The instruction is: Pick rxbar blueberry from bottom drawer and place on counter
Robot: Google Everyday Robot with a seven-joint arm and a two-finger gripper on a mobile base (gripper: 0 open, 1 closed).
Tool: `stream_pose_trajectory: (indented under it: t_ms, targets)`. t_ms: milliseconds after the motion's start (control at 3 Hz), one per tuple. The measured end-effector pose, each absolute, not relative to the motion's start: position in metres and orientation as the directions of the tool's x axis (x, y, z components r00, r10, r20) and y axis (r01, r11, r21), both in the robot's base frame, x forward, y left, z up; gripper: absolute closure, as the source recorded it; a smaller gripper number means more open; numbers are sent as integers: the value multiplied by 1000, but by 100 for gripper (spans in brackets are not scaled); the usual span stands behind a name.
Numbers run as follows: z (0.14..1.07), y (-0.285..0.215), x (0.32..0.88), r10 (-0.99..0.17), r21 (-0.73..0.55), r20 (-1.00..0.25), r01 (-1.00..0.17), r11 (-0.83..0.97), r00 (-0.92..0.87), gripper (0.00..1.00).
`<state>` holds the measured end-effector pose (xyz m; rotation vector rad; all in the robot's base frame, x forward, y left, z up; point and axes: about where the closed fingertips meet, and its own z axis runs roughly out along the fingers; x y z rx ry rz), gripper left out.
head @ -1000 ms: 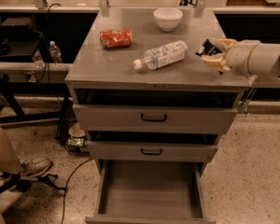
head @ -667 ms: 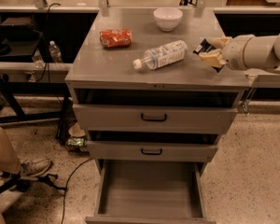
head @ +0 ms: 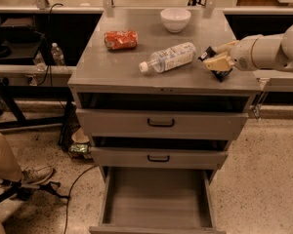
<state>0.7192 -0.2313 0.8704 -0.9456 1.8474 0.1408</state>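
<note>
We see the gripper [head: 216, 62] at the right side of the counter [head: 136, 77], low over the top. Its claw is opening around the rxbar blueberry [head: 219, 75]. The dark wrapper sticks out above and below the pale fingers [head: 219, 62] and it looks tipped, not flat. The bottom drawer [head: 156, 199] is pulled open and nothing is in it.

We think the bar could fall off the counter. It hangs close to the right edge, so if the claw lets go while the bar is tipped, it may slide over the side. The water bottle [head: 168, 57] lies on its side near the claw. A bump from the claw could make it roll.

A second ago the claw was a little more to the right and a bit higher. Now it has come in over the counter, closer to the bottle and lower. The bottle, the white bowl [head: 175, 19] and the drawers have not moved.
</note>
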Motion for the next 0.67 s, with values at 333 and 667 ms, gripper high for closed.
stream_pose_trajectory:
  t_ms: [333,667]
  targets:
    - [868,-235,719,-534,-294,-821,-653,698,-201,2]
    - [873,-243,718,-525,-297,-827,-636,712,-201,0]
